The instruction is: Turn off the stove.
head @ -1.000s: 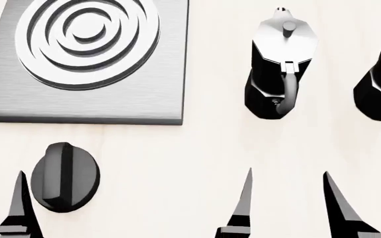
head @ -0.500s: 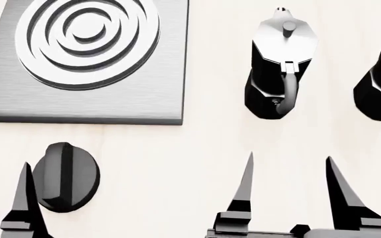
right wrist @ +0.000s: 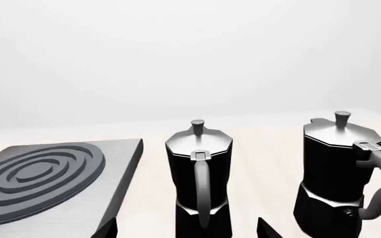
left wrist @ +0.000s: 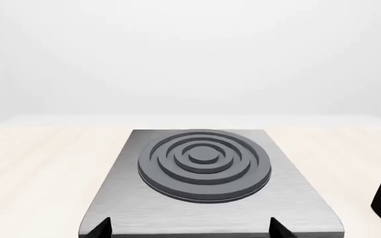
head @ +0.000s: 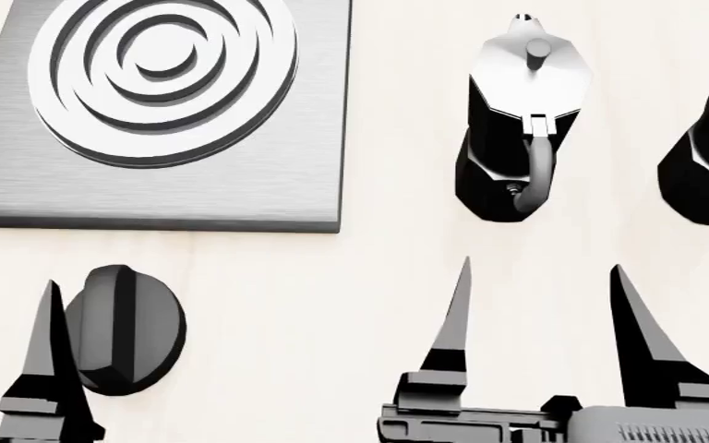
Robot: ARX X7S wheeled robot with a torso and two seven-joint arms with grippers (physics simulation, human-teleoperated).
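The stove point(head: 244, 175) is a brushed-grey square plate with a ringed round burner point(head: 163, 69), at the far left of the head view. Its black ridged knob point(head: 125, 329) lies on the table just in front of the plate. One finger point(head: 49, 365) of my left gripper stands just left of the knob; the other finger is out of the head view. In the left wrist view my left gripper point(left wrist: 189, 229) is open and empty, facing the stove point(left wrist: 204, 163); the knob is hidden there. My right gripper point(head: 539, 269) is open and empty, in front of the nearer moka pot.
Two black-and-silver moka pots point(head: 521, 120) point(head: 705, 157) stand on the pale wooden table point(head: 367, 277) to the right of the stove. Both pots point(right wrist: 198, 173) point(right wrist: 339, 178) stand upright ahead of the gripper in the right wrist view, beside the stove point(right wrist: 38, 173).
Both grippers have moved forward toward the stove and pots. More of the right gripper's body shows in the head view. The knob, stove and pots have not moved.
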